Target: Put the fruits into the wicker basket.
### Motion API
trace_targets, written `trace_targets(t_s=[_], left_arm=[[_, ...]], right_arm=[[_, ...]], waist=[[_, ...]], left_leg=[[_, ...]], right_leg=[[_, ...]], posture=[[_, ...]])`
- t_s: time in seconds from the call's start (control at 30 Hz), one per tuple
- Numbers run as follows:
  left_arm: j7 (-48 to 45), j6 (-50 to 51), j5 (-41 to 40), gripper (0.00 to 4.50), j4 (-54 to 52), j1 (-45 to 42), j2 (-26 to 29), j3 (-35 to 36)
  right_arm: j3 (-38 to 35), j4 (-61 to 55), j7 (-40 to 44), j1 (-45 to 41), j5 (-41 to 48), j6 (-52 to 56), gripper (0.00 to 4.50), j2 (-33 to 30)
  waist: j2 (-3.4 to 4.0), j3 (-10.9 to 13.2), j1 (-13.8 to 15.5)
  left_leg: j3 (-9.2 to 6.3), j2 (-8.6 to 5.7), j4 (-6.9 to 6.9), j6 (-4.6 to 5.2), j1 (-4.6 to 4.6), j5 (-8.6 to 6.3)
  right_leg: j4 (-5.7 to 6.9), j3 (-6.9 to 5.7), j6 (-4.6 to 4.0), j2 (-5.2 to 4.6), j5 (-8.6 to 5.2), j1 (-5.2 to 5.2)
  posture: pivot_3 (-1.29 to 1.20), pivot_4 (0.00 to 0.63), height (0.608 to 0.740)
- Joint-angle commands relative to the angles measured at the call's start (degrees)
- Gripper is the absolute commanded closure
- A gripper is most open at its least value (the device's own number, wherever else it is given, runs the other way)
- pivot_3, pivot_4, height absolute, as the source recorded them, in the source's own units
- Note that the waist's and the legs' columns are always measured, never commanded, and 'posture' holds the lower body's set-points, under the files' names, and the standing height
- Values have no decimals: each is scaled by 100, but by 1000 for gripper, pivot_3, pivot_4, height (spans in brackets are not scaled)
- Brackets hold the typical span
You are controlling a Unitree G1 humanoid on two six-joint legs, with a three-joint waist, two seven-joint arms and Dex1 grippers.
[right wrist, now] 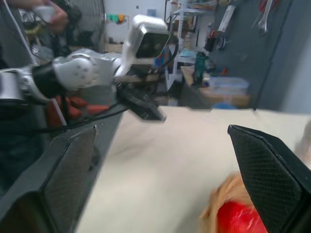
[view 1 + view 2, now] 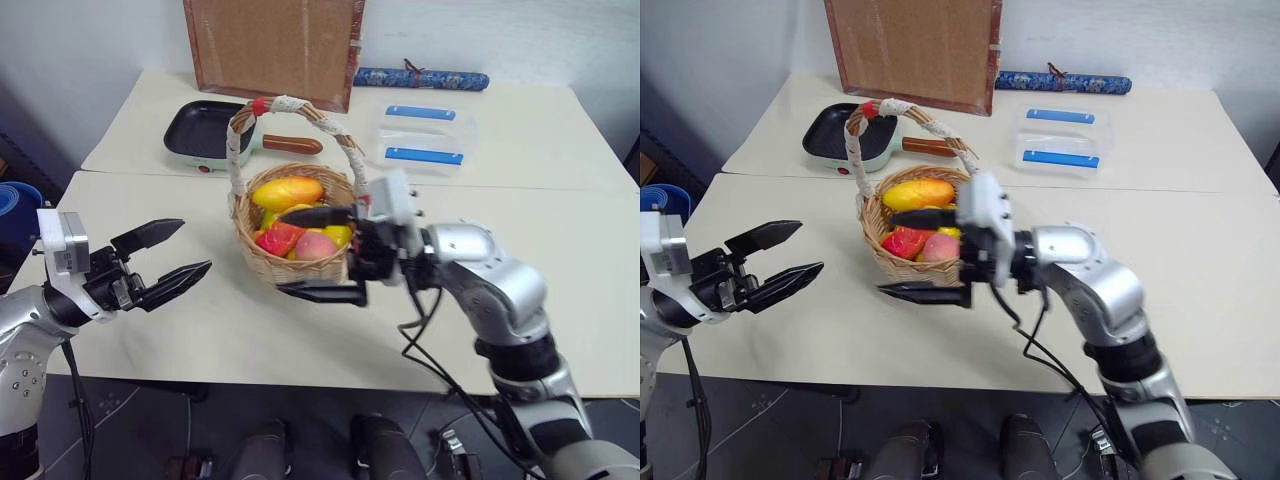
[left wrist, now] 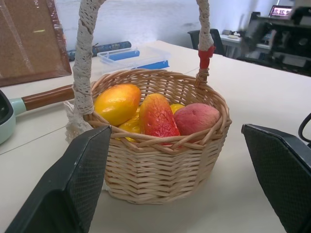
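Now both mangoes (image 3: 118, 102) lie in the wicker basket (image 3: 160, 170); each gripper (image 2: 318, 254) gapes wide, empty.

Fruits (image 2: 287, 192) in wicker basket (image 2: 290, 262)

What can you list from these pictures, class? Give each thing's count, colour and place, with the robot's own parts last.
wicker basket: one, light tan, white-corded handle, near table's middle.
mango-like fruits: two, in the basket; plump yellow-orange one, slimmer red-orange one.
peach-like fruit: one, pinkish, in the basket.
grill pan: one, black, mint rim, brown handle, far table.
plastic containers: clear, blue strips, far table.
cork board: one, brown, against wall.
rolled cloth: one, blue patterned, far table.
left hand: open, left of basket.
right hand: open, at basket's front.
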Motion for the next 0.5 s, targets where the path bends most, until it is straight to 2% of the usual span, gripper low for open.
trace_targets(t_s=[0.03,0.13,0.27,0.37,0.5], left_arm=[[-123,-71,-37,0,-53,10,134,147],[-186,-71,-34,0,17,-42,193,179],[-287,-80,-49,0,86,-109,252,141],[-329,-93,-22,0,126,-179,251,73],[-363,-64,-22,0,52,-303,224,-117]], right_arm=[[-644,-226,164,365,351,-154,12,-303],[-1100,487,308,591,-221,-751,12,-831],[-1032,1871,387,-3,-912,-1290,12,-1190],[-802,2413,454,-426,-1138,-1496,12,-976],[-274,3414,512,-1412,-1504,-1763,12,-108]], waist=[[0,0,-14],[-1,1,-13],[-3,2,-28],[-3,2,-34],[-2,3,-75]], left_leg=[[3,1,-1,0,0,0],[20,6,-2,-4,6,1],[64,7,-2,4,22,8],[85,18,-5,2,30,12],[112,33,-5,-6,31,14]], right_leg=[[-2,-1,0,0,0,0],[-1,-1,0,1,0,-3],[-1,1,-4,1,2,-6],[6,5,-10,1,5,-14],[11,-1,-20,2,14,-28]], posture=[[0,150,740],[0,150,740],[0,150,740],[0,150,740],[0,150,740]])
